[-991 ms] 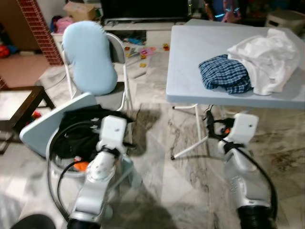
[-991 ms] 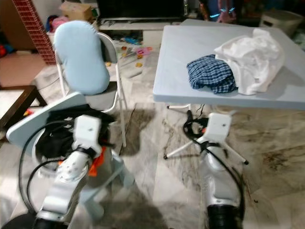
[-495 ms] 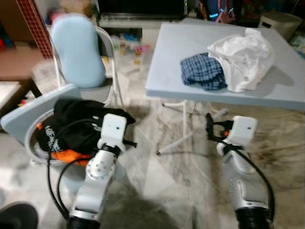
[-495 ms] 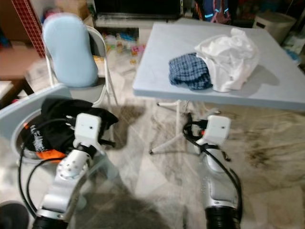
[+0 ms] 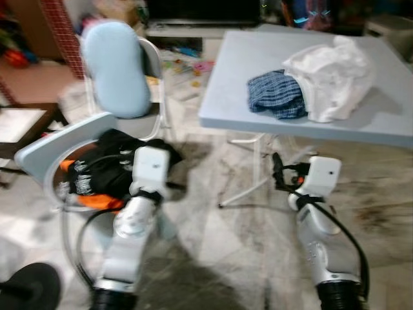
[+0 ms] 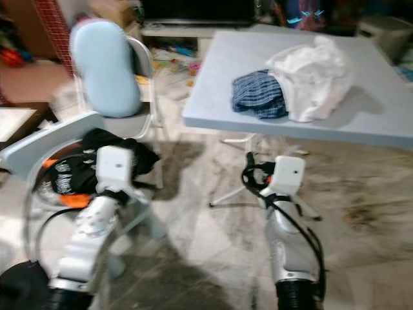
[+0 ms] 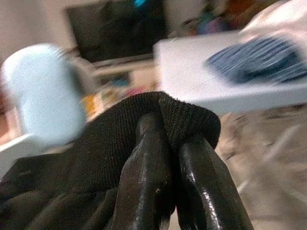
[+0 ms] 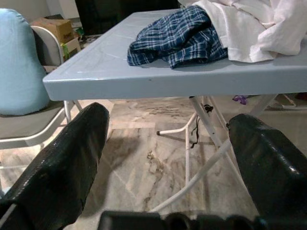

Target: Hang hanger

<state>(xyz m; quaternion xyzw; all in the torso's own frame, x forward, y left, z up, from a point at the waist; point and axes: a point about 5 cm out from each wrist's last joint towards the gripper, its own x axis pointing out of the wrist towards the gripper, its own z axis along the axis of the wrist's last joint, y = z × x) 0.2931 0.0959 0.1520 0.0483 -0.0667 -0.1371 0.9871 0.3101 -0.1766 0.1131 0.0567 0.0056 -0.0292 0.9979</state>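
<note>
While the left gripper (image 7: 165, 158) clamps a black garment (image 7: 96, 158) for carrying, the right gripper (image 8: 168, 158) hangs apart, free.

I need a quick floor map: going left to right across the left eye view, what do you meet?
Dark side table → pale blue cushion on the folding chair → left gripper pinching black cloth → plaid cloth → white cloth on the blue table.
</note>
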